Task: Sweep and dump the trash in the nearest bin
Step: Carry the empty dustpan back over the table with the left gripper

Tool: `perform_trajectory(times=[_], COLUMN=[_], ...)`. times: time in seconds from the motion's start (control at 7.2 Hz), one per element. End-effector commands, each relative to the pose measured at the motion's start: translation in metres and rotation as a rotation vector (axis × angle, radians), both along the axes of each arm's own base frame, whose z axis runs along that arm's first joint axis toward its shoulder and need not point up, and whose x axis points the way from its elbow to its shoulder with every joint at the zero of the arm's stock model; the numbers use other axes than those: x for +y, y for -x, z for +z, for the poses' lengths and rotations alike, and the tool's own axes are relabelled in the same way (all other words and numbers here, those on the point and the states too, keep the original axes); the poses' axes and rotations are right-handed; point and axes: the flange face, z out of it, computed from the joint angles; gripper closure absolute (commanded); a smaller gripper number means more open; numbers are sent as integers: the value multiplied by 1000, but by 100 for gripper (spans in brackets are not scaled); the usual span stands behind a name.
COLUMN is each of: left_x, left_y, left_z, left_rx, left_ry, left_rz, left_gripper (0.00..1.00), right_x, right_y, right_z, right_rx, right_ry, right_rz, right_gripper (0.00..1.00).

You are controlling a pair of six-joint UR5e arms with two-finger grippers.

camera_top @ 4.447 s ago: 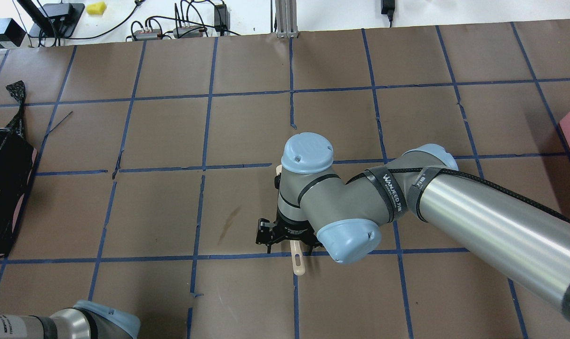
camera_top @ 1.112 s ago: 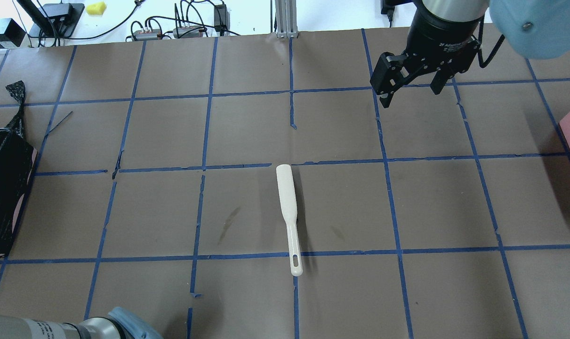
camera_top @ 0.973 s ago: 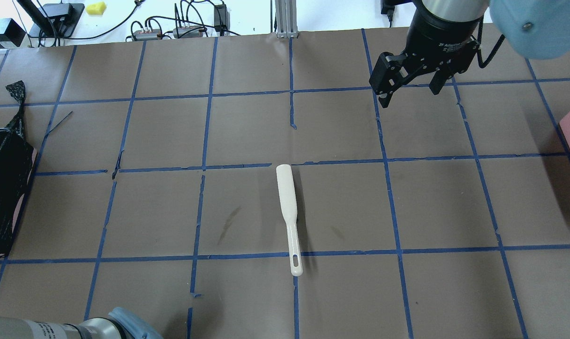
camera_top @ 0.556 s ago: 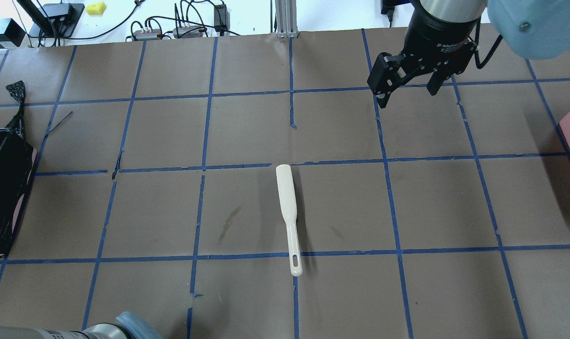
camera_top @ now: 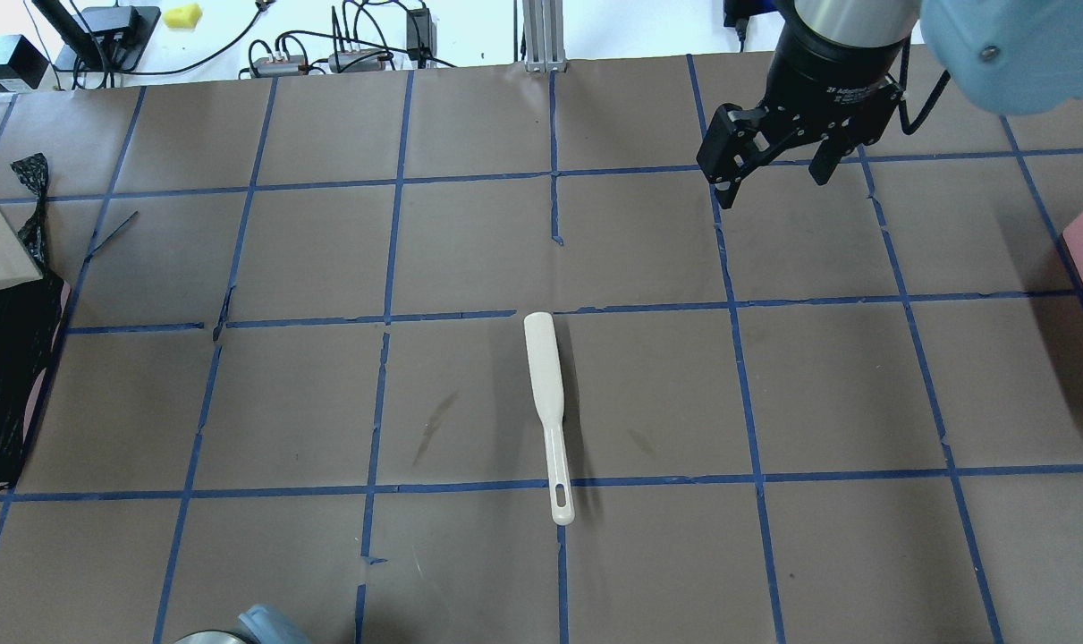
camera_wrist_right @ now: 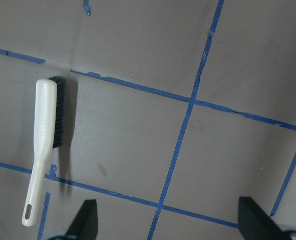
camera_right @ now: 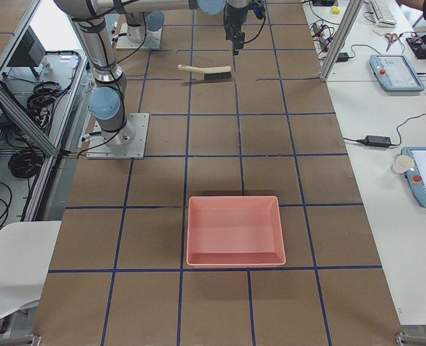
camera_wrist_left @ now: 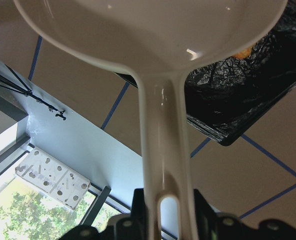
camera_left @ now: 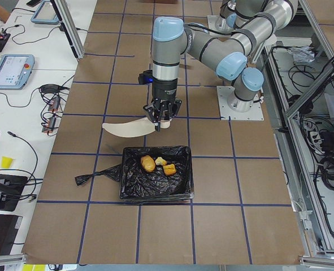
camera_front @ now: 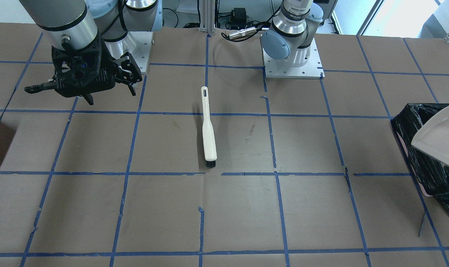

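Left gripper [camera_wrist_left: 170, 212]: clamped on the handle of the white dustpan [camera_left: 127, 129], which it holds raised at the edge of the bin [camera_left: 185, 180].
Right gripper [camera_top: 769, 161]: jaws wide apart and empty, above the far right part of the table [camera_top: 326, 402], well apart from the brush.
Trash [camera_left: 148, 164]: three small pieces lying inside the bin on its black liner.
Brush [camera_top: 548, 402]: flat near the table's middle, bristle end away from the robot.
Pink tray [camera_right: 234, 229]: at the table's right end.

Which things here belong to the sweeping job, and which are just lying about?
Job:
three trash pieces, already inside the black-lined bin
dustpan, held in the left gripper
brush, lying on the table

Lying about:
empty pink tray
yellow sponge
tablet
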Motion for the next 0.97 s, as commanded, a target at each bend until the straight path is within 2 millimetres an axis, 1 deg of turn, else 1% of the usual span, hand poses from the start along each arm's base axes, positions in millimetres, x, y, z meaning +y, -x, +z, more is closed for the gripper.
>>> perform_trajectory(times=[0.0,0.14,0.28,0.42,0.69,0.83], left_x=[-41,-56,-69,-85,-110,-120], left_y=[85,111,133,163,242,287], left_z=[-19,-38,-62,-83,-108,-125], left_rx=[40,76,127,154,198,219], left_ry=[29,42,63,65,96,101], left_rz=[-17,23,74,109,196,243], left_gripper=[96,96,96,96,96,96], right_x=[2,6,7,7,9,10], right_y=[7,1,2,1,1,1], right_z=[-1,-3,-4,-6,-8,-8], right_rx=[5,3,3,0,2,1], right_ry=[-4,-8,-10,-13,-19,-18], right_rz=[-9,0,-3,-3,-4,-15], right_gripper=[0,0,0,0,0,0])
